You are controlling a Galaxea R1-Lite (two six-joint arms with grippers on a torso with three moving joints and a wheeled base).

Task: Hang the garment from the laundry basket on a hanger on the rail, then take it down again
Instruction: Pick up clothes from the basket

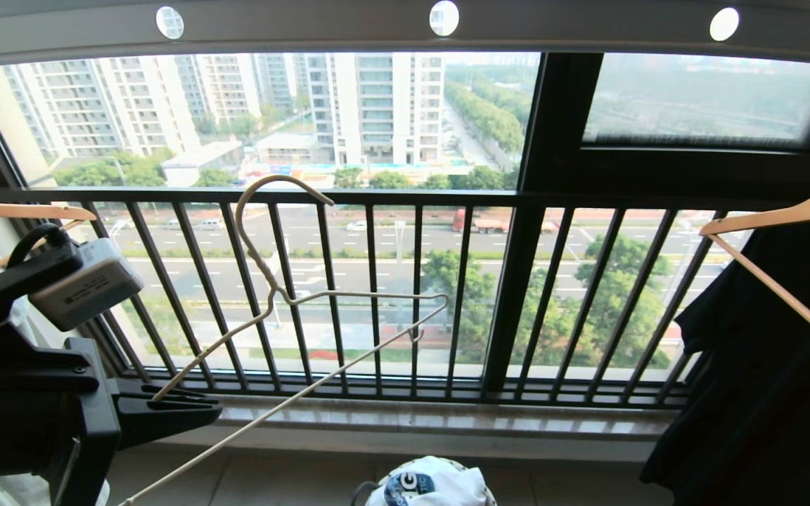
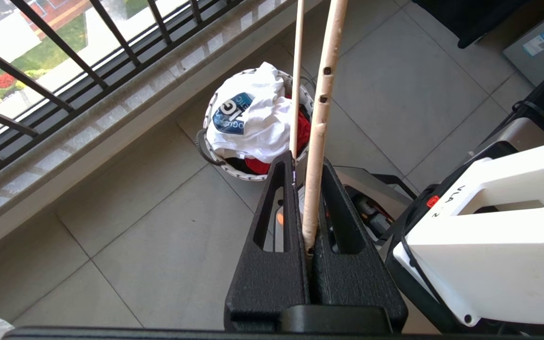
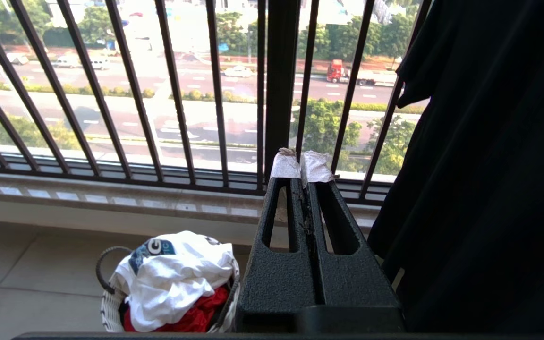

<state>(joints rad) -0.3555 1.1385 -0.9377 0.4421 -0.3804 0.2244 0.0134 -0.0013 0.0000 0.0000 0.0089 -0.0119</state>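
Head view: left gripper at near left, clamped on hanger, hook up before window railing. Garment bunched atop laundry basket on floor, near centre. Right gripper closed empty, beside black garment.

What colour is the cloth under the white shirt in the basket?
Red cloth, under the white T-shirt in the basket; clearest in the right wrist view.

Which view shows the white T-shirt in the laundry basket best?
The left wrist view: the T-shirt lies heaped on top of the laundry basket, its blue logo showing, only a hanger wire crossing it. The right wrist view shows it whole but near the frame's edge. The head view catches only its top.
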